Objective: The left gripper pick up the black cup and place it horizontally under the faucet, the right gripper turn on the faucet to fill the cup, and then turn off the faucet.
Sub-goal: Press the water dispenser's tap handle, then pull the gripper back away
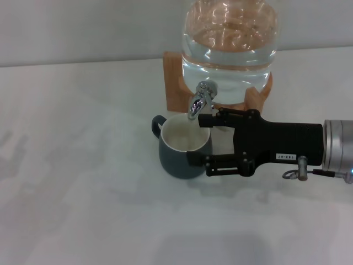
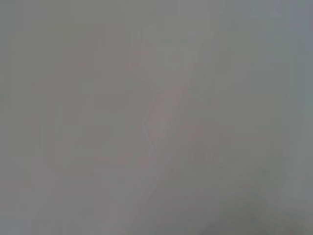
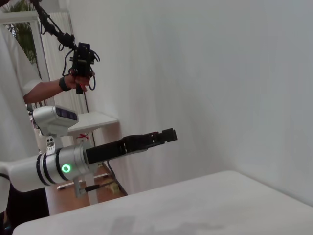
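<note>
The cup [image 1: 184, 146] stands upright just left of centre in the head view, on the pale surface [image 1: 71, 182], its cream mouth directly below the faucet [image 1: 201, 99], whose spout hangs over the far right part of the rim; its loop handle points to the upper left. The jug [image 1: 230, 44] in its wooden stand [image 1: 175, 83] sits at the top centre, behind the cup. No water shows in the cup or at the spout, so filling looks not yet begun, and the placing step appears done. The right pincer [image 1: 203, 139] reaches in from the right edge of the frame, its long axis lying roughly level across the picture and pointing left. Its two fingers are spread wide and hold nothing: the upper one ends just below the faucet, at the cup's far rim, while the lower one lies against or in front of the cup's near right wall; whether it touches I cannot tell. So the faucet's lever lies up and slightly left of the upper fingertip, very near, and that short rise is what the coming turn depends on. The left pincer [image 3: 164, 135] is out of the head view; the right wrist view shows it at centre left, held in the air against a white wall, and its opening cannot be judged.
</note>
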Robot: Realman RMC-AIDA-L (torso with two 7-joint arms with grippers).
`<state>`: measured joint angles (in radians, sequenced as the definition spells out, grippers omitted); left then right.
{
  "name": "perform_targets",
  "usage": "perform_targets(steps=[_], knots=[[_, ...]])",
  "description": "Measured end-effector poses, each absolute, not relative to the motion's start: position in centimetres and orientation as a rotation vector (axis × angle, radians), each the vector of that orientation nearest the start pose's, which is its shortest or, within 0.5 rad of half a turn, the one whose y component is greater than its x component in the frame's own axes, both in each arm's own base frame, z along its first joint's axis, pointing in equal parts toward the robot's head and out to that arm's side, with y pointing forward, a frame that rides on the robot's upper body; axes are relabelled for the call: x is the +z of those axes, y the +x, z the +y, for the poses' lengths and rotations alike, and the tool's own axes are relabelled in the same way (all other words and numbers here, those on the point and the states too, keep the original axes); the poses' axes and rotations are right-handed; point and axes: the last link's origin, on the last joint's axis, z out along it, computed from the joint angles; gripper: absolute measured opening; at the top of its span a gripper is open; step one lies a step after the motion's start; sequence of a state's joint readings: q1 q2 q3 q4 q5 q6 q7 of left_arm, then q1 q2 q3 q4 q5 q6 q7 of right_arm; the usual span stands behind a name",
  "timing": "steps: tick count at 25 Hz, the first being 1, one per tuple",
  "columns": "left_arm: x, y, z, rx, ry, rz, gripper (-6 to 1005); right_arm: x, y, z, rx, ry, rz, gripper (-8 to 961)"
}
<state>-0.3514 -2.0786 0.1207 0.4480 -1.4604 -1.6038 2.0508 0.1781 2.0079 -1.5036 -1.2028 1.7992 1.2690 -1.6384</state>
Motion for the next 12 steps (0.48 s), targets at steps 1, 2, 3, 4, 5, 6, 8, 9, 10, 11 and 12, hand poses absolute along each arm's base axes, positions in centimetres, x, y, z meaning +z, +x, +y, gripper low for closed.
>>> perform_targets(steps=[1,2,3,4,5,6,8,9,10,11,12], knots=[[7.24,-34.14,28.59,-1.129,-1.817,-0.674,407,-0.01,18.9,29.38,0.882,-2.706,0.344,853],[7.24,-34.13,28.58,-1.129,-1.818,-0.674,407,-0.01,18.88,29.39,0.885,-2.703,0.345,853],[7.23,-34.11,28.58,-1.13,-1.819,-0.673,407,-0.05,18.87,29.45,0.884,-2.699,0.345,853],[7.22,-34.09,28.57,-1.131,-1.82,-0.672,406,-0.09,18.87,29.49,0.883,-2.695,0.347,853],[7.22,-34.08,28.55,-1.132,-1.821,-0.672,406,-0.14,18.89,29.62,0.876,-2.688,0.349,853],[7.21,-34.1,28.52,-1.132,-1.821,-0.672,406,-0.19,18.87,29.66,0.874,-2.686,0.35,853],[7.2,-34.11,28.49,-1.131,-1.821,-0.673,406,-0.33,18.85,29.75,0.868,-2.683,0.352,853],[7.2,-34.13,28.47,-1.131,-1.821,-0.674,406,-0.48,18.81,29.77,0.864,-2.684,0.353,853],[7.2,-34.16,28.43,-1.13,-1.821,-0.674,406,-0.59,18.79,29.8,0.86,-2.683,0.354,853],[7.2,-34.17,28.41,-1.13,-1.821,-0.675,406,-0.71,18.74,29.86,0.856,-2.682,0.354,853],[7.2,-34.18,28.39,-1.13,-1.821,-0.675,406,-0.79,18.71,29.88,0.853,-2.682,0.355,853]])
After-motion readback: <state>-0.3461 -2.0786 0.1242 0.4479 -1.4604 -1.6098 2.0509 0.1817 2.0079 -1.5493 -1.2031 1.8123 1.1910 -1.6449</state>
